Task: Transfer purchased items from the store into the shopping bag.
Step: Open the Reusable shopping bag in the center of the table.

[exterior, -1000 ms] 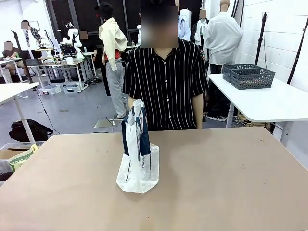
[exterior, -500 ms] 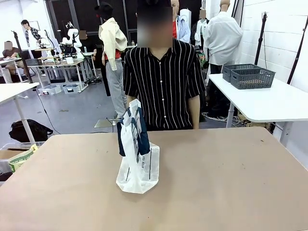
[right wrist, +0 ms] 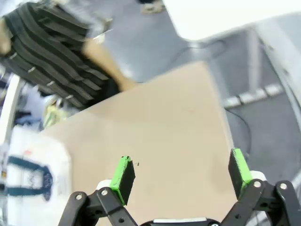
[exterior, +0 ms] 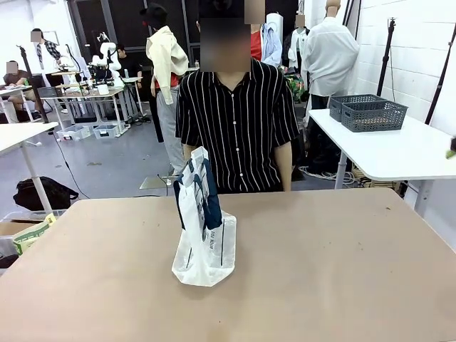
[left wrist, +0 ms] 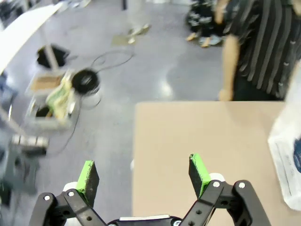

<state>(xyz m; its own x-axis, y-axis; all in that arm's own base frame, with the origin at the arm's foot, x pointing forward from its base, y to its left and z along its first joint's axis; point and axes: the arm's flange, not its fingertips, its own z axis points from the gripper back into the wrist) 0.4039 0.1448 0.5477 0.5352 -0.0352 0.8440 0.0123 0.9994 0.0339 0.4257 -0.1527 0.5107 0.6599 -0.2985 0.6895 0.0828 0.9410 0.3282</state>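
The shopping bag (exterior: 204, 235), whitish plastic with navy handles, stands upright on the brown table (exterior: 342, 271) left of centre, with no hand on it. A person in a striped shirt (exterior: 235, 121) stands behind it, arms down. My left gripper (left wrist: 143, 168) hangs open over the table's edge, with the bag (left wrist: 287, 160) off to its right. My right gripper (right wrist: 181, 168) is open above bare tabletop, the bag (right wrist: 28, 183) far to its left. Two dark grey mesh baskets (exterior: 367, 112) sit on a white side table; I cannot tell whether either is the store.
The white side table (exterior: 399, 153) stands beyond the brown table's right corner. In the left wrist view, the floor beside the table holds a box (left wrist: 49, 96), a cable coil (left wrist: 84, 80) and a dark bag (left wrist: 51, 55).
The person has shifted slightly to picture left. The bag's top stands as high as before. Both grippers stay open.
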